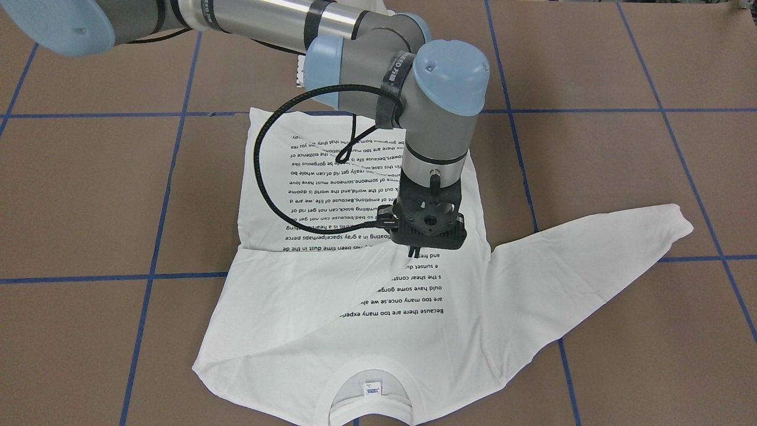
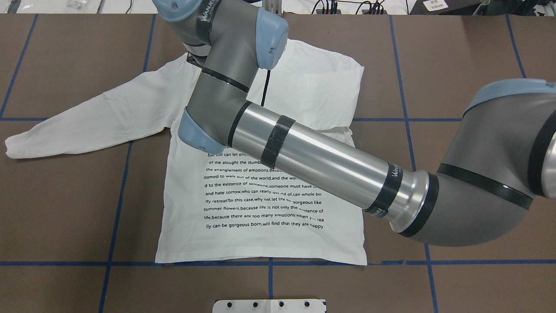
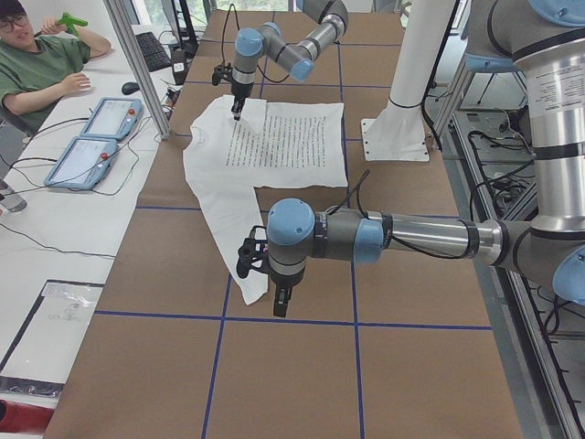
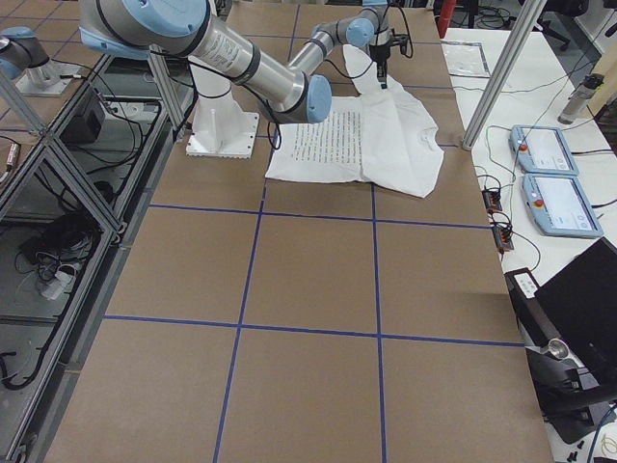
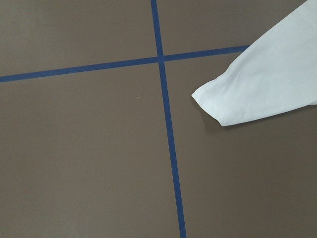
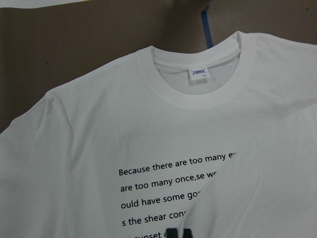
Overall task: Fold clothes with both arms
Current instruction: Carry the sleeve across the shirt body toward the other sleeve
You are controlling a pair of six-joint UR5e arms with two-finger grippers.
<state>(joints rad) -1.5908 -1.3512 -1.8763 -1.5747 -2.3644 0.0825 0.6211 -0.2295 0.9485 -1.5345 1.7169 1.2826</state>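
The white T-shirt [image 1: 355,307] lies print side up on the brown table, with its ribbed collar [image 1: 366,365] on the side away from the robot. Its left sleeve [image 2: 87,117] stretches out flat. The other sleeve is folded across the chest. My right gripper [image 1: 416,251] points down onto the chest at that sleeve's end. Its fingertips [image 6: 178,233] sit close together, shut on the fabric. My left gripper [image 3: 280,306] hangs well above the table beside the outstretched cuff [image 5: 257,84]. I cannot tell whether the left gripper is open or shut.
Blue tape lines [image 5: 166,124] grid the brown table. The white pedestal base [image 3: 398,137] stands at the robot's side of the shirt. A person [image 3: 37,64] sits at a side bench with two control tablets [image 3: 101,119]. An aluminium post [image 3: 137,64] stands there.
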